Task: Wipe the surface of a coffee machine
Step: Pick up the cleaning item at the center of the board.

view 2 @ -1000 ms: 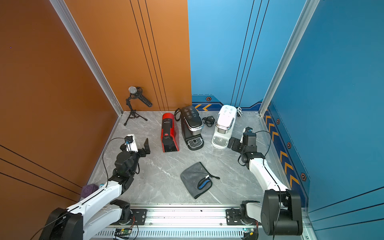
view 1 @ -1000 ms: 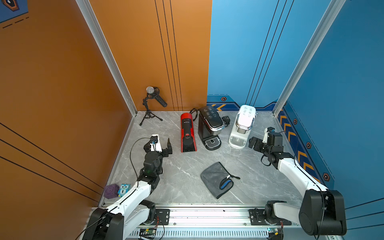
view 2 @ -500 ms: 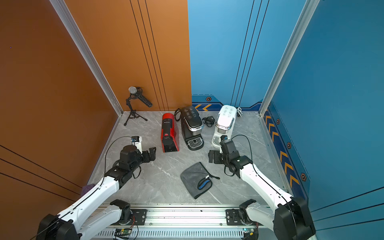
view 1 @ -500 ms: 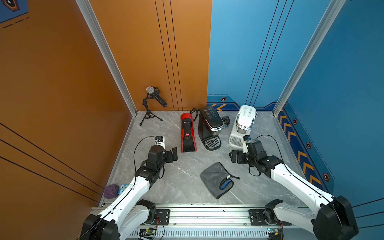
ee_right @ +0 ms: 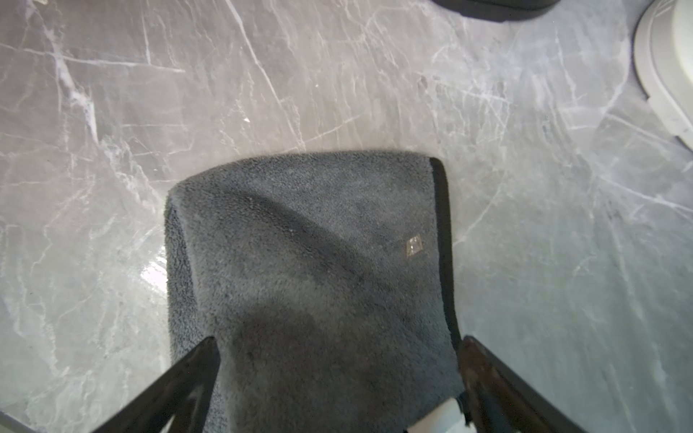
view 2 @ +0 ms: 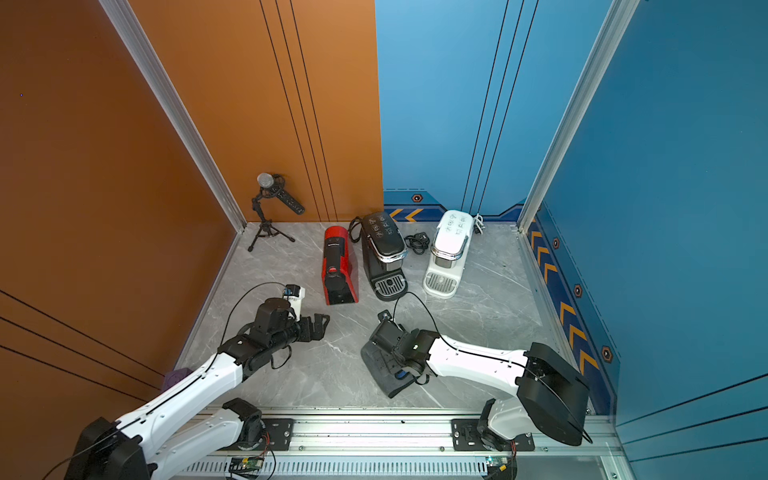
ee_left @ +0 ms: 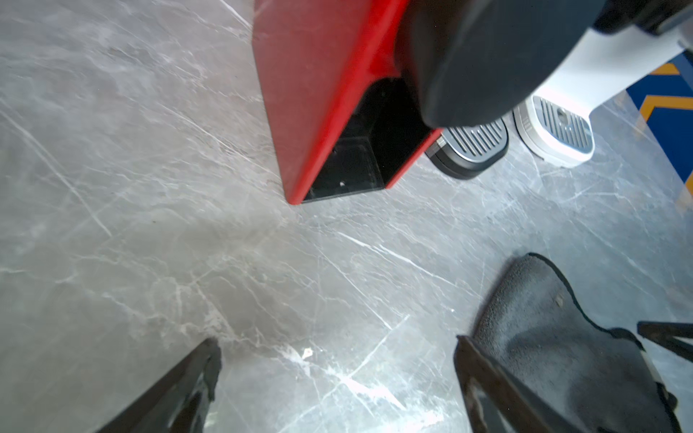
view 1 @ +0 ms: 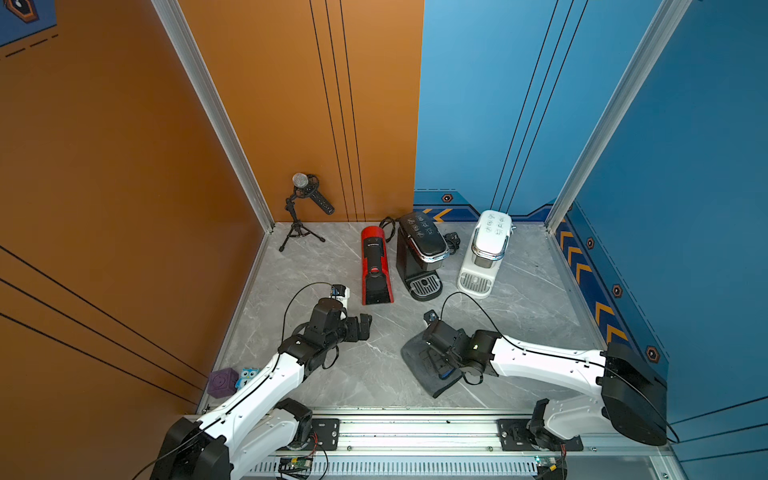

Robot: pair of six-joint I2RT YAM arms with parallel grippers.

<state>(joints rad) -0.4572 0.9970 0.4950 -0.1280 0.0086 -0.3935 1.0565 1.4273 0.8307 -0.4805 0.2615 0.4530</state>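
We hold our left arm (view 1: 266, 382) stretched forward and inward, with the left pincer (view 1: 365, 327) roughly level and low, its jaws spread wide with nothing between them. Our right arm (view 1: 548, 365) lies low across toward the middle, the wrist bent downward. The right pincer (view 1: 433, 360) points down, jaws wide apart.

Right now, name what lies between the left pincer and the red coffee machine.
Nothing: bare tabletop separates left pincer and red coffee machine, clearest in the left wrist view.
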